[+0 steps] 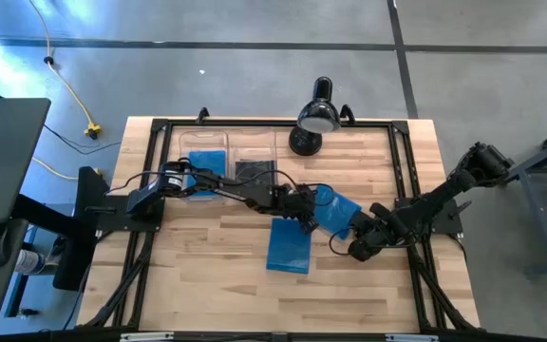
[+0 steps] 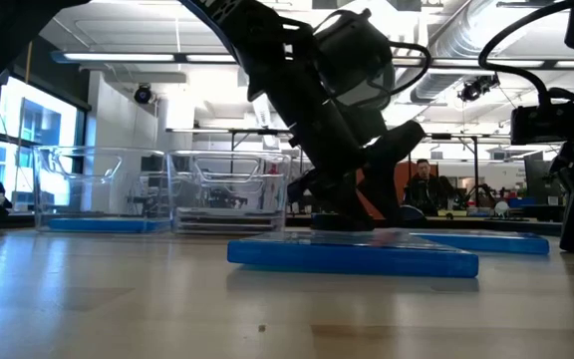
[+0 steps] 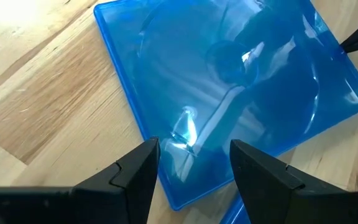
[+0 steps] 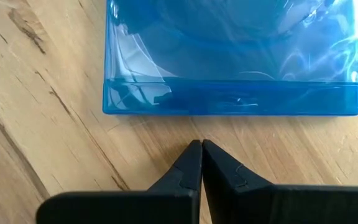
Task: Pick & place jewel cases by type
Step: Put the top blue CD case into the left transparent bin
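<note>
I see a black desk lamp (image 1: 316,116) at the far edge of the wooden table (image 1: 207,285), with two clear plastic bins (image 1: 228,142) side by side near it. A yellow cable (image 1: 69,90) trails across the grey floor.

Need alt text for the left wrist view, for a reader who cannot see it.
A translucent blue square plastic jewel case lies flat on the light wooden table, filling most of the view. The left gripper hangs just above the case's near edge, its two dark fingers open and apart.

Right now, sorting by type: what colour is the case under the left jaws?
Translucent blue case; left wrist view.
</note>
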